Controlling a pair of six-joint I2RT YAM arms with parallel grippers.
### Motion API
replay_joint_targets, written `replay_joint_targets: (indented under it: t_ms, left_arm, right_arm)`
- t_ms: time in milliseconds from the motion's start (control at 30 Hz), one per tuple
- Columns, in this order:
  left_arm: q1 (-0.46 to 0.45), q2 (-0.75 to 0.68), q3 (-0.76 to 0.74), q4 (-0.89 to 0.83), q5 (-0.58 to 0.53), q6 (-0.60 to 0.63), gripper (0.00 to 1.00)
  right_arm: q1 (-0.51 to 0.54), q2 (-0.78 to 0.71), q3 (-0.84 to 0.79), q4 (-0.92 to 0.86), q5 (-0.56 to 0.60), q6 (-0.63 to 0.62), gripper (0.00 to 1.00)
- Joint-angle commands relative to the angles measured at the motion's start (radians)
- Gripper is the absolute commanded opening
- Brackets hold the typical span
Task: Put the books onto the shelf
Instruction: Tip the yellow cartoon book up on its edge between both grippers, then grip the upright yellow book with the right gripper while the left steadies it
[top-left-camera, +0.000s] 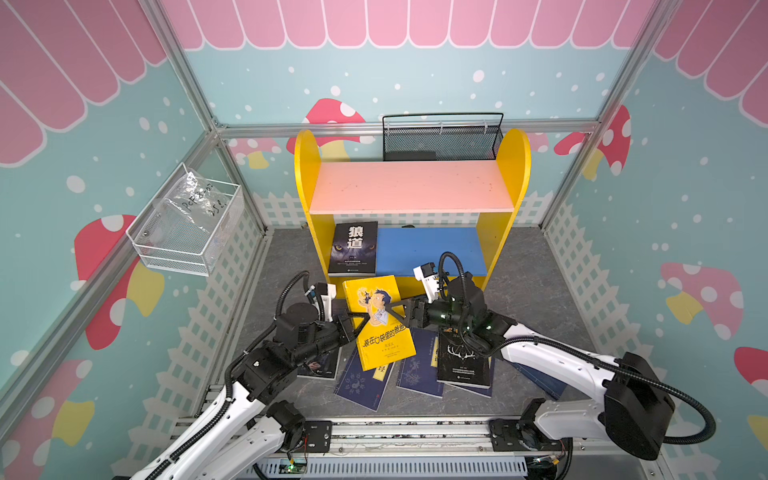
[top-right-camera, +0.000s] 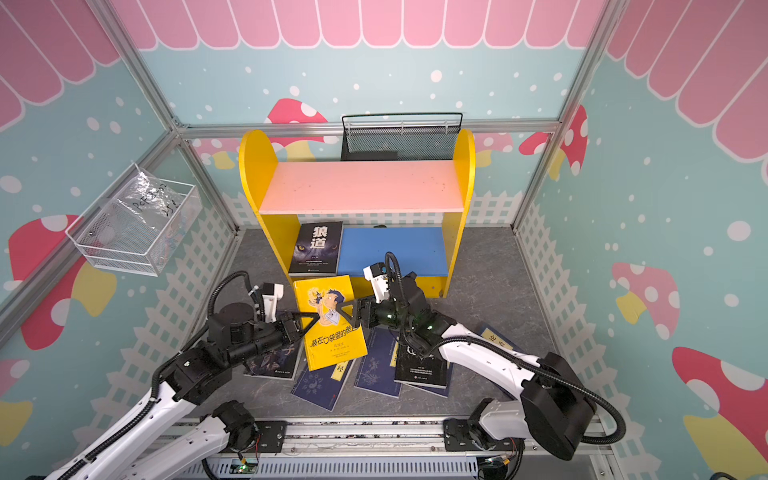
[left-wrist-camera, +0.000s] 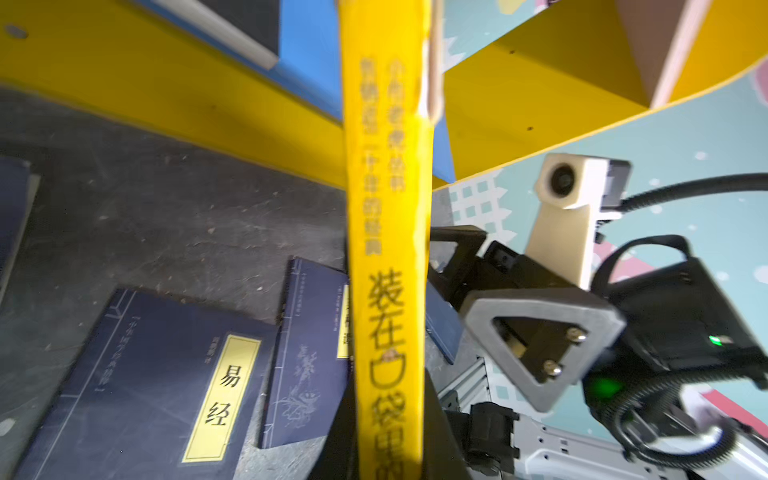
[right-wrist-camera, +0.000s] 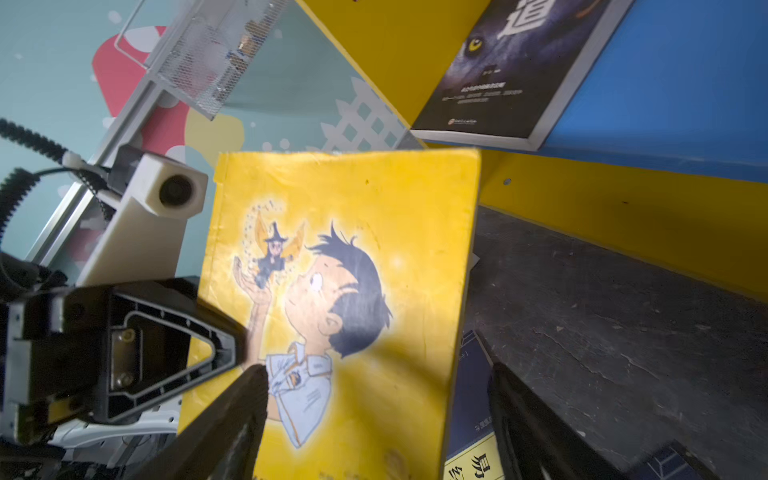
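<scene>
Shelf (top-left-camera: 305, 187) with black book (top-left-camera: 353, 249) on lower board (top-left-camera: 432, 249), left gripper (top-left-camera: 365, 323) clamping yellow cartoon book (top-left-camera: 384, 336), right gripper (top-left-camera: 395, 315) spread astride its edge

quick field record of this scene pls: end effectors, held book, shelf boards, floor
left end effector: shut on the yellow book
right end effector: open, jaws either side of that book's edge
blue lower board: black wolf book lying flat
pink upper board: no books
floor: navy books and two other black books, scattered
</scene>
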Motion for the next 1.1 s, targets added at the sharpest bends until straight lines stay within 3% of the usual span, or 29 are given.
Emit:
replay_joint_targets:
  t_ms: [0, 200, 467, 867, 1067]
  left_arm:
    - [0.006, -0.003, 0.099, -0.054, 0.121, 0.108, 0.00]
    - [0.007, 0.023, 0.199, -0.003, 0.260, 0.222, 0.00]
    - [0.025, 0.034, 0.206, 0.179, 0.430, 0.220, 0.00]
    - [0.071, 0.086, 0.221, 0.254, 0.518, 0.198, 0.00]
    - [0.087, 0.108, 0.213, 0.284, 0.544, 0.191, 0.00]
  right_arm:
    - [-0.003, -0.035, -0.054, 0.007, -0.135, -0.057, 0.84]
    - [0.001, -0.095, -0.136, 0.122, -0.239, -0.015, 0.84]
    - [0.002, -0.155, -0.328, 0.626, -0.419, 0.163, 0.84]
    - [0.002, -0.126, -0.474, 1.011, -0.427, 0.354, 0.74]
    - [0.002, -0.084, -0.478, 1.105, -0.430, 0.404, 0.61]
